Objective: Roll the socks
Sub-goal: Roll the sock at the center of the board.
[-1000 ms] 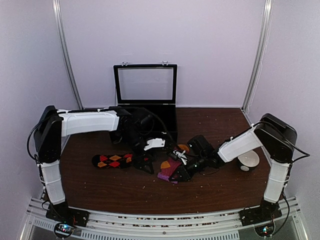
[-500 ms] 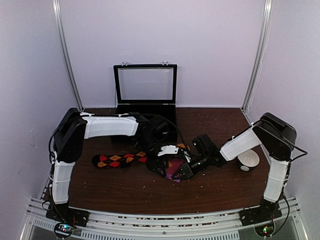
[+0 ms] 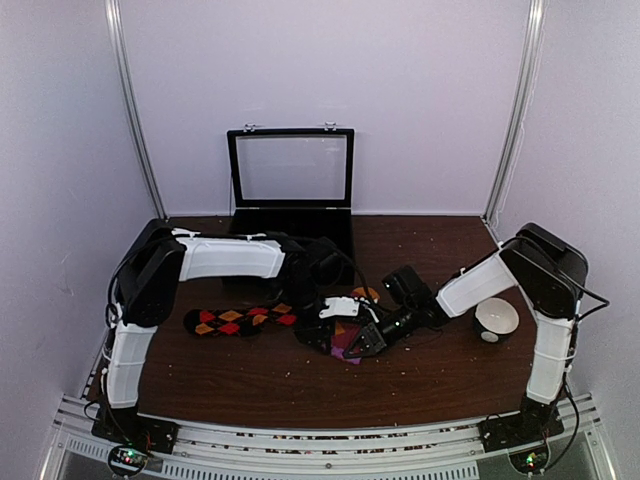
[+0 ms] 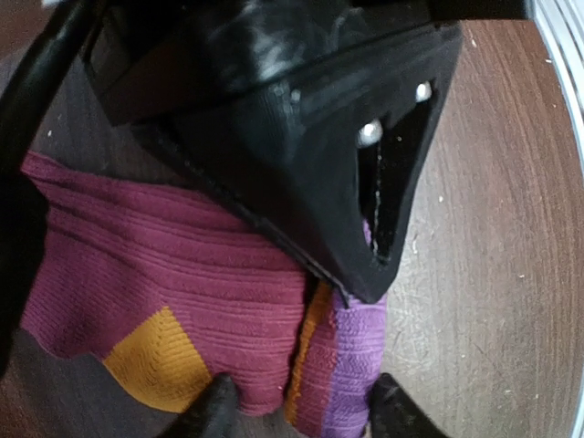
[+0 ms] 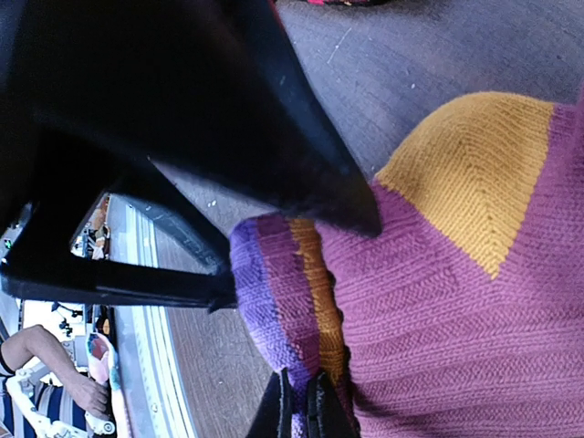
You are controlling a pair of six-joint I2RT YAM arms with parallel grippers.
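**Both grippers crowd the folded pink sock [image 4: 201,274] at the centre of the table [image 3: 250,380].**

The right gripper [image 5: 297,409] is pressed together, pinching the sock's purple-banded edge at the bottom of its wrist view. The left gripper [image 4: 301,415] stands part spread at the bottom of its own view, one fingertip by the orange patch and the other beside the purple band, with the folded end between them. Whether it presses the fabric cannot be told. The likely trouble is the crowding. The right gripper's black body hangs just above the left fingertips, so a careless move could knock the two together. If the left catches only the top layer, the fold may spring open once the right lets go. The argyle sock [image 3: 238,320] lies flat towards the left, apart from both tools.
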